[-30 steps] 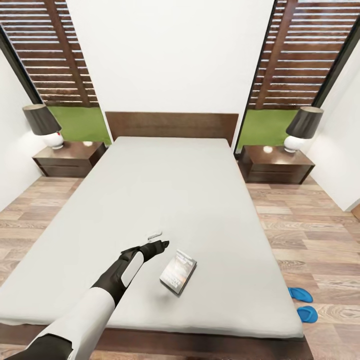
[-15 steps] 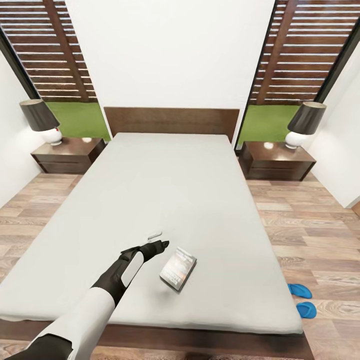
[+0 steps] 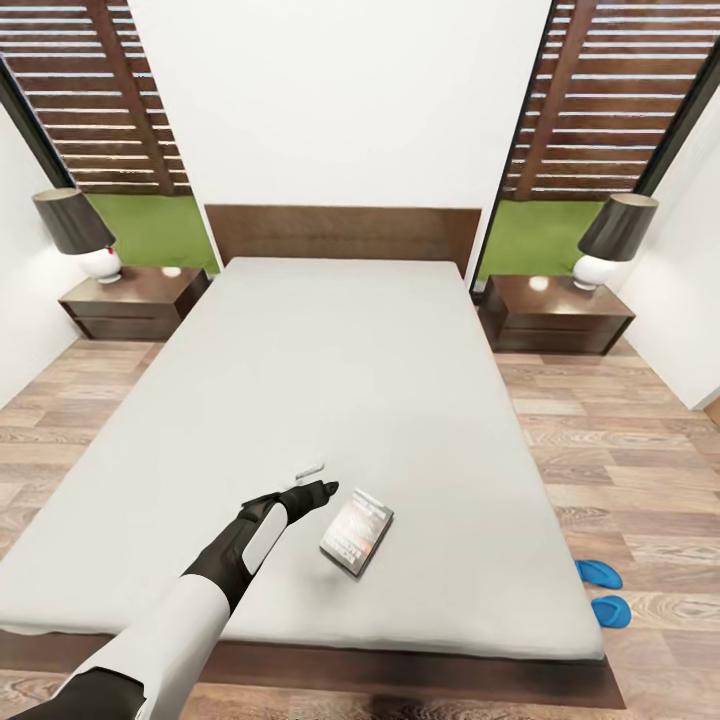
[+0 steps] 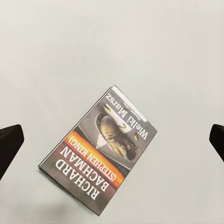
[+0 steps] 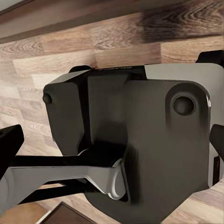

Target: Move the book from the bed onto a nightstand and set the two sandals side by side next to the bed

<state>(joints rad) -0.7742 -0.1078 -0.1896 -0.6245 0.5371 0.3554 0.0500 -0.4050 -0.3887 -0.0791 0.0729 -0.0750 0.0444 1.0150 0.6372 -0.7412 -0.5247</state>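
Observation:
The book (image 3: 357, 532) lies flat on the light-grey mattress of the bed (image 3: 340, 380), near its foot, cover up. My left gripper (image 3: 318, 490) hovers just left of the book, above the mattress. In the left wrist view the book (image 4: 100, 154) sits below the open gripper (image 4: 113, 143), whose dark fingertips (image 4: 9, 147) stand far apart at the picture's edges. Two blue sandals (image 3: 600, 573) (image 3: 610, 610) lie on the wood floor right of the bed's foot, close together. My right gripper (image 5: 112, 140) is open, facing the robot's own dark base (image 5: 140, 135) over the floor.
Two dark nightstands (image 3: 135, 300) (image 3: 555, 312) flank the headboard (image 3: 340, 232), each carrying a lamp with a dark shade (image 3: 72, 222) (image 3: 618, 228). Wood floor runs along both sides of the bed. White walls close in at left and right.
The whole head view has shifted: headboard and nightstands sit higher in the picture and more of the bed's foot shows, so the camera moved. Book, sandals and left arm keep their places.

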